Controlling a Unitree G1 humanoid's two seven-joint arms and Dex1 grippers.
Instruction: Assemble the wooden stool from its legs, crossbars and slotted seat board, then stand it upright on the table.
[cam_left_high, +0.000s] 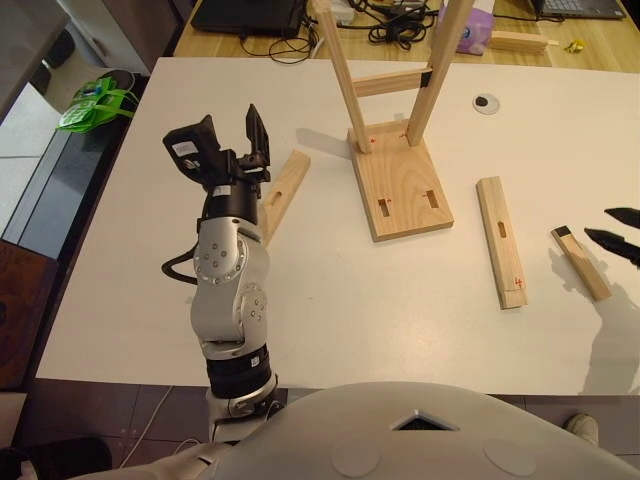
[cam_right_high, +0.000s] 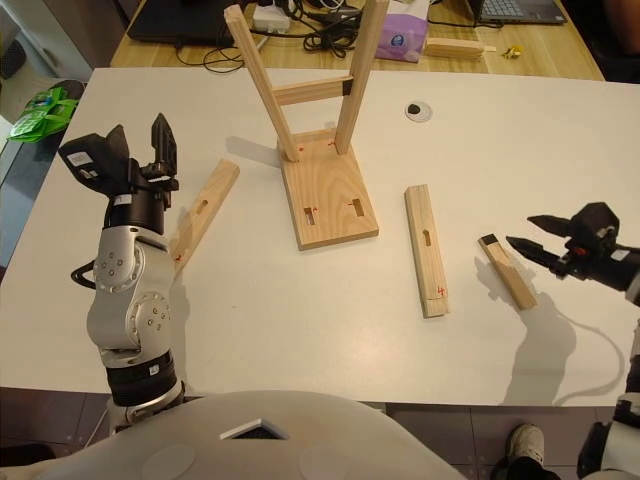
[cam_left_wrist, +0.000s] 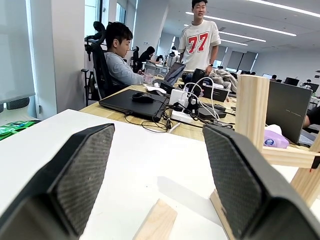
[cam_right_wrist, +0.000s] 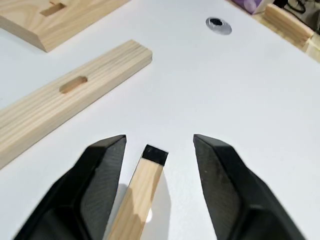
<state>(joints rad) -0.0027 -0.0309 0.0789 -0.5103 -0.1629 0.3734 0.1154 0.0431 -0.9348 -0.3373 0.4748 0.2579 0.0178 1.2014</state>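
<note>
Both standing legs (cam_left_high: 340, 75) run out past the top edge; the left tool (cam_left_high: 230, 125) hides part of a loose leg (cam_left_high: 288, 180).

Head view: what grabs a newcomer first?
The half-built stool mid-table: the seat board lies flat, with two legs standing up from it, joined by a crossbar. At the table's right, the open right gripper hangs over the end of a loose bar.
</note>
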